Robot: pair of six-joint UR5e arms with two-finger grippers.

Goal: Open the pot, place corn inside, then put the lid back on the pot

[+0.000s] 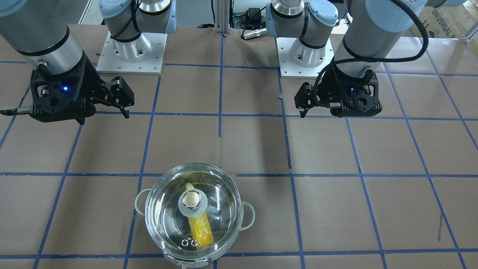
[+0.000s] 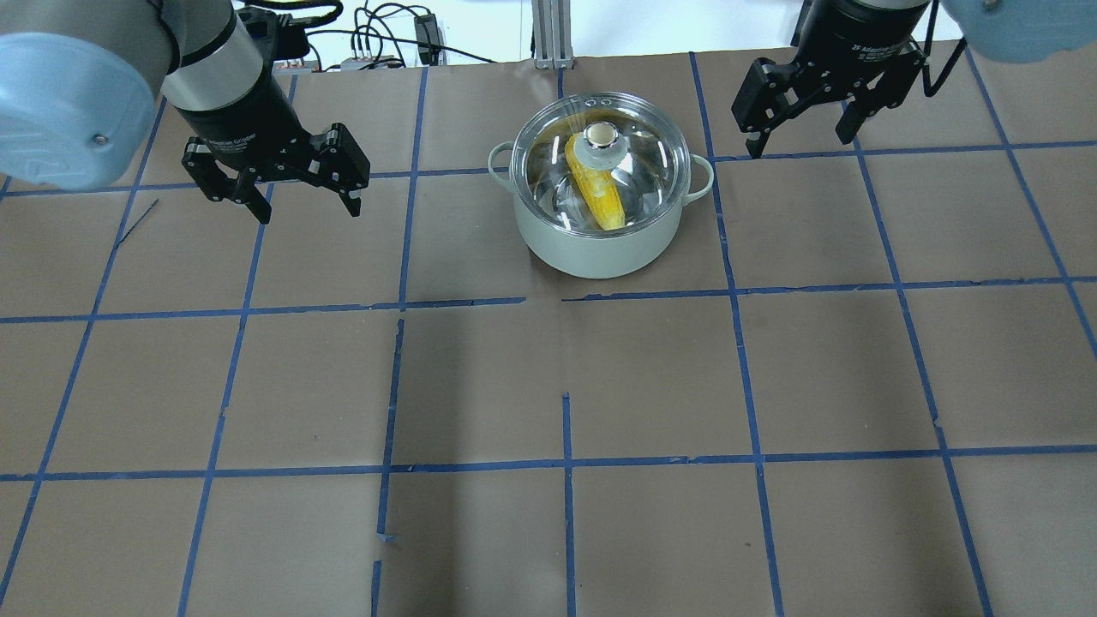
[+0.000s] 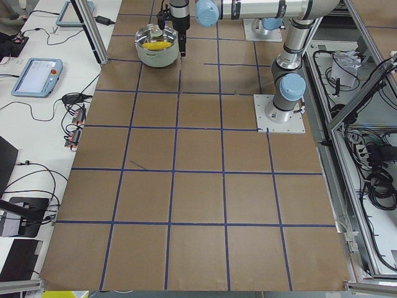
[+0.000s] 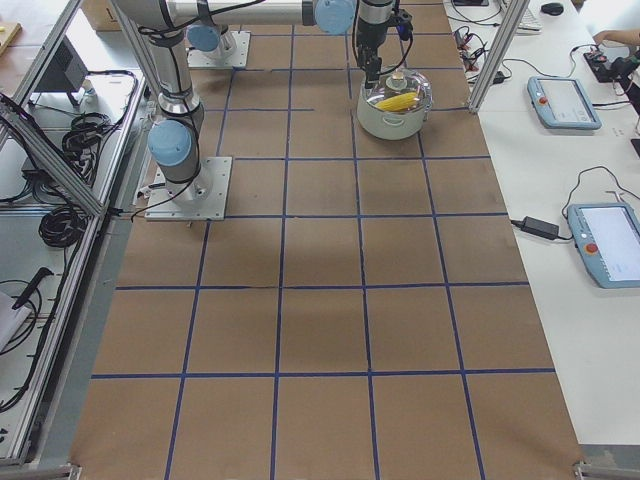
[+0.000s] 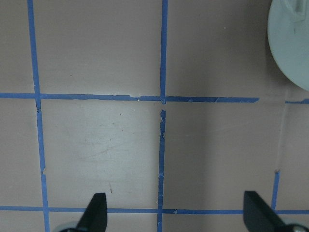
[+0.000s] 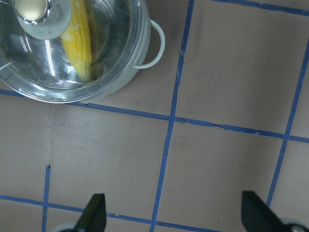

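Lid (image 2: 602, 141) on pot (image 2: 600, 250), corn (image 2: 600, 194) inside, left gripper (image 2: 308, 211), right gripper (image 2: 799, 144) both spread (flanking pot), blue-taped table (image 2: 651, 377).

legible markings, 2 items.
item 1: cardboard box (image 1: 445, 21), beyond table edge on robot's left side, front-facing view. dark print reads "universal r…"; rest cut off by frame edge.
item 2: right gripper (image 2: 799, 144), overhead view. white print on black housing above fingers, reads approx. "2f adaptive gripper".
left gripper (image 2: 308, 210), same view: similar white print on housing, too small and blurred to read w/ certainty.
pendant screens (image 4: 608, 243) on side bench: content illegible at this res.
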